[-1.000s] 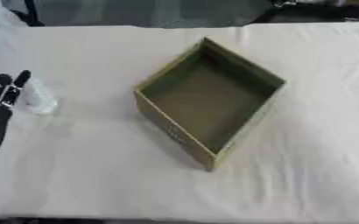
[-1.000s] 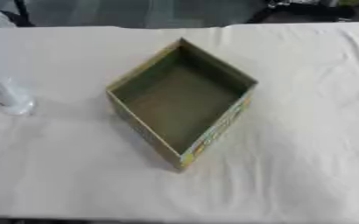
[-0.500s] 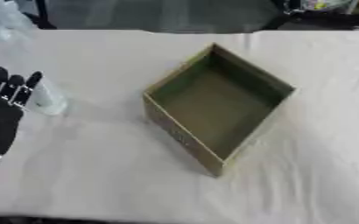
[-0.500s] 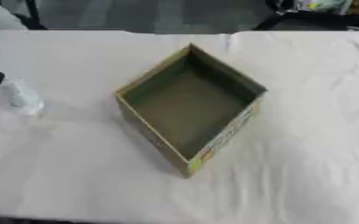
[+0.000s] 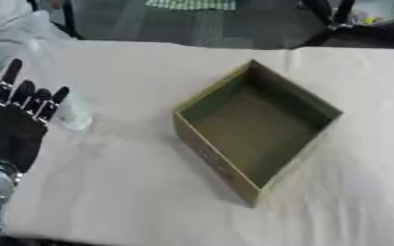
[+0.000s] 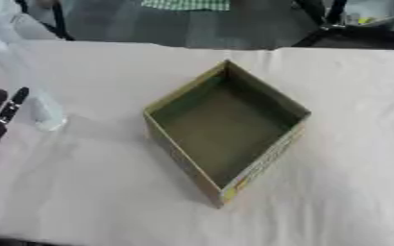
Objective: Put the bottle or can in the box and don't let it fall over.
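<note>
Clear bottle, blurry, maybe plastic, just beside spread left hand, away from open box.

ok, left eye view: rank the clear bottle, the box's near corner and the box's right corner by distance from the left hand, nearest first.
1. Clear bottle: just right of the left hand, beside its fingers.
2. Box near corner: centre of the table, toward the bottom.
3. Box right corner: farthest, on the right side.
</note>
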Robot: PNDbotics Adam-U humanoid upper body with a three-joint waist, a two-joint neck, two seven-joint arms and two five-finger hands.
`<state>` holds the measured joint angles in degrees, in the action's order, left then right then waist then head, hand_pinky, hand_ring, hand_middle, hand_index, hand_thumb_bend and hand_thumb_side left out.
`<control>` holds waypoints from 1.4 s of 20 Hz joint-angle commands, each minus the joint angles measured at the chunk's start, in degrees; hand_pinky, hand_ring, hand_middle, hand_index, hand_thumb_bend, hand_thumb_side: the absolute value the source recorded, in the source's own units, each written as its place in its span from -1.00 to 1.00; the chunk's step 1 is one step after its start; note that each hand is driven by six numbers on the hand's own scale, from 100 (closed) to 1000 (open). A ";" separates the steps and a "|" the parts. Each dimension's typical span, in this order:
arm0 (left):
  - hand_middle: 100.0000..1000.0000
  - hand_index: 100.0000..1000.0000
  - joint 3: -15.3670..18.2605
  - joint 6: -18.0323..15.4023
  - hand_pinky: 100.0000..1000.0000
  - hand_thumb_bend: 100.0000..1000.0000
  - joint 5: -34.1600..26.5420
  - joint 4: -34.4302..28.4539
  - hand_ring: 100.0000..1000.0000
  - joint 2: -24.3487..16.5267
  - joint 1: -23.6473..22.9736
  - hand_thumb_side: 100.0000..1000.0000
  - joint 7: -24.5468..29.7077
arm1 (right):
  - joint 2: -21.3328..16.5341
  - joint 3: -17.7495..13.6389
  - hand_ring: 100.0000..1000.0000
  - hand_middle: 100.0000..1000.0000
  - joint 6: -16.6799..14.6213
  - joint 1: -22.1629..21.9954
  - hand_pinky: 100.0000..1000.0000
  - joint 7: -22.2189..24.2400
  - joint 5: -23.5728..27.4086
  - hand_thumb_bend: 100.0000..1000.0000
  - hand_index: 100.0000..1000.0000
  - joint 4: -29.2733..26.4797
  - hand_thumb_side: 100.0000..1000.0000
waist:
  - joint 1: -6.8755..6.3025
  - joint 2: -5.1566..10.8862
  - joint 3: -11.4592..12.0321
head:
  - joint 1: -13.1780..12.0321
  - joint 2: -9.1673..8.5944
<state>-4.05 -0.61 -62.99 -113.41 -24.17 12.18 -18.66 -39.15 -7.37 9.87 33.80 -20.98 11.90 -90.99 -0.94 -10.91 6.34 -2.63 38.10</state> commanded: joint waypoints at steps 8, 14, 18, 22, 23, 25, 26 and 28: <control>-0.53 1.00 -0.72 0.87 0.30 0.30 -0.37 -1.18 -0.34 -0.82 1.33 0.42 0.54 | -1.36 -0.21 0.41 0.37 0.08 1.24 0.56 0.07 -0.53 -1.00 0.73 -1.01 0.36 | 0.04 1.59 0.03 | 1.43 -0.48; -0.53 1.00 -1.42 1.44 0.30 0.30 -0.84 -1.18 -0.34 -0.42 2.06 0.41 0.70 | -1.27 -0.12 0.41 0.37 0.14 1.41 0.55 0.07 -0.62 -1.00 0.73 -1.02 0.36 | -0.05 1.70 -0.03 | 2.63 -0.64; -0.53 1.00 -2.09 2.01 0.30 0.31 -1.21 -1.18 -0.34 0.22 2.73 0.41 0.94 | -1.18 -0.06 0.41 0.37 0.21 1.45 0.55 0.08 -0.68 -1.00 0.73 -0.92 0.36 | 0.00 1.73 0.21 | 3.06 -0.61; -0.54 1.00 -2.34 2.38 0.30 0.31 -1.14 -1.18 -0.34 0.56 2.47 0.42 0.70 | -1.36 -0.07 0.41 0.38 0.22 1.42 0.55 0.02 -0.66 -1.00 0.73 -0.93 0.36 | 0.18 1.60 0.27 | 3.11 -0.66; -0.54 1.00 -2.27 2.35 0.30 0.31 -1.06 -1.18 -0.34 0.56 2.25 0.42 0.56 | -1.42 -0.09 0.40 0.38 0.22 1.36 0.55 -0.02 -0.62 -1.00 0.73 -0.95 0.37 | 0.23 1.53 0.28 | 3.18 -0.59; -0.54 1.00 -1.97 2.11 0.30 0.31 -0.94 -1.18 -0.34 0.57 1.88 0.42 0.23 | -1.51 -0.11 0.40 0.38 0.25 1.29 0.55 -0.08 -0.56 -1.00 0.73 -0.97 0.37 | 0.32 1.41 0.32 | 3.24 -0.50; -0.54 1.00 -1.78 1.92 0.30 0.31 -0.90 -1.18 -0.34 0.60 1.73 0.42 0.07 | -1.55 -0.11 0.40 0.38 0.25 1.28 0.55 -0.11 -0.54 -1.00 0.73 -1.00 0.37 | 0.35 1.34 0.34 | 3.24 -0.56; -0.54 1.00 -1.44 1.59 0.29 0.31 -0.84 -1.18 -0.34 0.63 1.56 0.42 -0.22 | -1.59 -0.10 0.40 0.38 0.30 1.28 0.55 -0.14 -0.52 -1.00 0.72 -1.02 0.37 | 0.41 1.23 0.39 | 3.16 -0.63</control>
<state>-6.28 1.16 -64.05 -113.41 -23.07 13.48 -18.60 -39.08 -7.02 10.10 34.27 -20.97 11.61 -90.99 -0.59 -10.60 6.71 0.45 37.88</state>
